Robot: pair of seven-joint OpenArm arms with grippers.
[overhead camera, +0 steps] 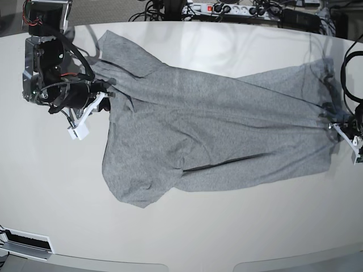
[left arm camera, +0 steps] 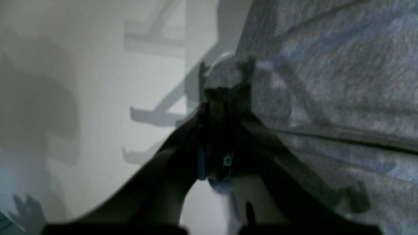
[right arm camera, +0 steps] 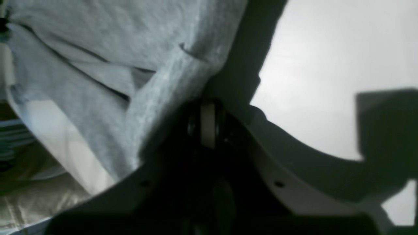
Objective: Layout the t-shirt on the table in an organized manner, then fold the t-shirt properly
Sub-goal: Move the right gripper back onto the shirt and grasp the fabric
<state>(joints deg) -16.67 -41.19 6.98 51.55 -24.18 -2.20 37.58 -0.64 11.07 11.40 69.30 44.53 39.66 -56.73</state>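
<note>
Base view: t-shirt (overhead camera: pixel 210 141) spread, creased, across table (overhead camera: pixel 181 238) | left gripper (overhead camera: pixel 340 126) pinches one shirt edge, right gripper (overhead camera: pixel 108 93) the opposite | risk: thin pinch slips under pull, cloth bunches, midline fold stays

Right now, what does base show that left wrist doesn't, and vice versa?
Only base: the whole t-shirt stretched between both arms, the right gripper shut on its other edge, and the power strip behind the table. Only left wrist: a blurry close-up of the left gripper pinching cloth. Both: grey shirt, white tabletop, the left gripper's hold.
</note>
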